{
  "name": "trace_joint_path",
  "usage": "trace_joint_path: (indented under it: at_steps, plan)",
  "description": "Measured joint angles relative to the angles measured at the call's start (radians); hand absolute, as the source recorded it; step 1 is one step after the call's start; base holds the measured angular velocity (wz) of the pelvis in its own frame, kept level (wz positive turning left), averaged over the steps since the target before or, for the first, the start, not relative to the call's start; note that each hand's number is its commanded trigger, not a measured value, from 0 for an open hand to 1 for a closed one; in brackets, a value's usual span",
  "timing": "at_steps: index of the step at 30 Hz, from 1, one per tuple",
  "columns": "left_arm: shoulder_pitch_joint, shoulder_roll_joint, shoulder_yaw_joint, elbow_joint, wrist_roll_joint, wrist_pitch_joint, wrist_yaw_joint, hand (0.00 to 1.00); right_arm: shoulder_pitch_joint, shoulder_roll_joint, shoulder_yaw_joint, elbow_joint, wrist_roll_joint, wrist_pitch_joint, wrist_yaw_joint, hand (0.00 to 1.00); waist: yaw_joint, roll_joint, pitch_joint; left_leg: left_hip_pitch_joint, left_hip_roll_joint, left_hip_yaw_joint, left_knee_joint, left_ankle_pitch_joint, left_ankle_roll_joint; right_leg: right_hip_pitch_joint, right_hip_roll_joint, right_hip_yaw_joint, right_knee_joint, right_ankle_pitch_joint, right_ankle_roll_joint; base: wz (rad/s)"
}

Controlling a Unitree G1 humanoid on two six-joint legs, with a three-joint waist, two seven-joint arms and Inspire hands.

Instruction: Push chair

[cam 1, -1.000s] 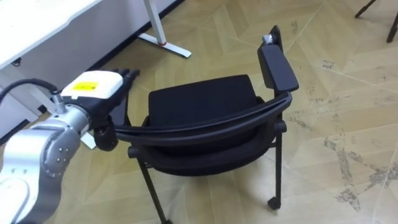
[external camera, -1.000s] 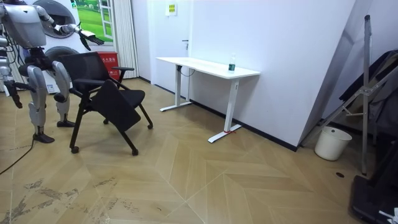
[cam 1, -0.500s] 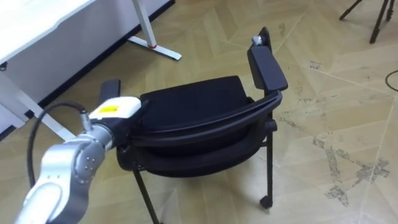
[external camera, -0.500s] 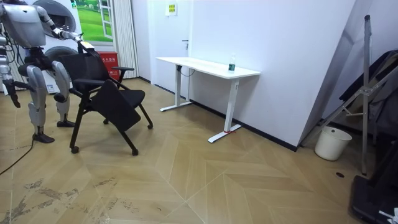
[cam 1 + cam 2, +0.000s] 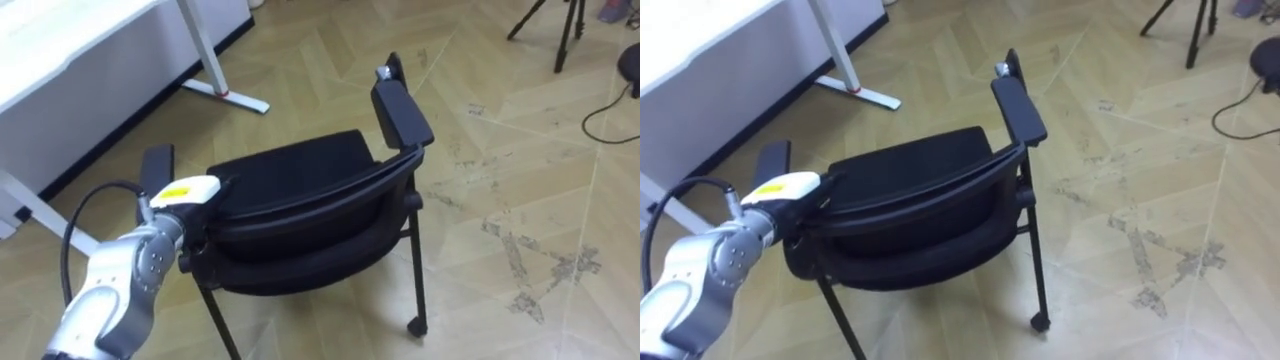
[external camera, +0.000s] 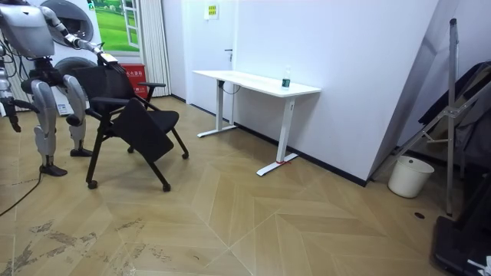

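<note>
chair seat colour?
Black. The chair seat shows best in the left eye view.

The forearm is a rounded silver-grey shell with a black cable looping off it. The dark left hand [image 5: 188, 192] bears a white tag with a yellow patch. The legs are silver-grey.

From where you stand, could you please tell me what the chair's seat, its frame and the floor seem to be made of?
Seat: black fabric, probably padded; matt, with no shine.
Frame: thin black tube, likely painted metal, ending in a small caster.
Floor: light wood or wood-look laminate, with planks laid in a chevron pattern and scuffed with grey marks.
</note>
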Motion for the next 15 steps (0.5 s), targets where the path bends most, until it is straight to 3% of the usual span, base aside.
trace_joint_path:
  at_steps: [1, 5, 10, 15]
  plan:
    - [-0.015, -0.005, 0.0, 0.021, -0.001, 0.001, 0.0, 1.0, -0.003, 0.0, 0.0, 0.0, 0.0, 0.0, -0.007, 0.0, 0.0, 0.003, -0.0014, -0.006, 0.0, 0.0, 0.007, -0.001, 0.002, -0.003, 0.0, 0.0, 0.001, 0.0, 0.0, 0.0]
    - [-0.02, -0.006, -0.001, 0.03, -0.013, -0.001, 0.001, 1.0, -0.006, 0.0, 0.0, 0.0, 0.004, 0.0, -0.015, 0.0, -0.007, 0.016, -0.001, -0.014, 0.0, 0.0, 0.017, -0.004, 0.006, -0.004, -0.001, 0.0, 0.006, 0.0, 0.0, 0.0]
    - [-0.041, -0.009, -0.001, 0.055, -0.025, -0.007, 0.001, 1.0, -0.007, 0.0, 0.0, 0.0, 0.003, 0.0, -0.017, 0.0, -0.009, 0.025, 0.0106, -0.016, 0.0, 0.0, 0.026, -0.005, 0.006, -0.002, -0.003, -0.002, 0.016, -0.002, -0.001, 0.02]
    - [-0.046, -0.008, -0.001, 0.057, -0.03, -0.013, 0.025, 1.0, -0.008, 0.001, 0.001, -0.001, 0.004, -0.001, -0.017, 0.0, -0.008, 0.012, 0.0195, -0.017, 0.0, 0.0, 0.027, -0.005, 0.006, 0.006, -0.003, -0.006, 0.016, -0.003, 0.0, 0.04]
